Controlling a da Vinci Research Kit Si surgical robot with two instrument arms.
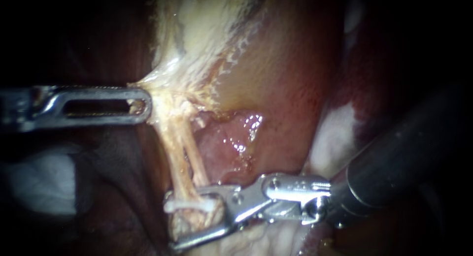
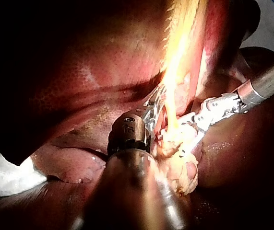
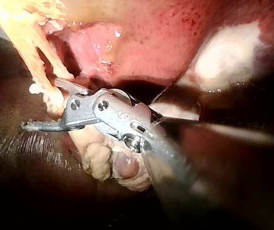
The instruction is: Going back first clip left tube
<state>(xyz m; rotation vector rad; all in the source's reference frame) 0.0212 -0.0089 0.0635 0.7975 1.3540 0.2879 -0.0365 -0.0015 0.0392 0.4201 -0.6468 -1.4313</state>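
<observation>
Your left instrument (image 1: 144, 106) comes in level from the left, its slotted jaw turned flat toward the endoscope. Its jaws are closed on a wisp of tissue (image 1: 150, 88) right at their tip. Your right instrument (image 1: 170, 220) enters from the lower right on a dark shaft (image 1: 394, 157), its metal wrist (image 1: 295, 192) bent so the jaws point left. Those jaws gape wide, one above the other, below the left instrument's tip and well apart from it.

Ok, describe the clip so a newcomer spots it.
From the pale yellowish tissue up top, follow the stringy tubes down. The clip is the small bar across them, between the right instrument's open jaws: white where its neighbours are tan or grey.
</observation>
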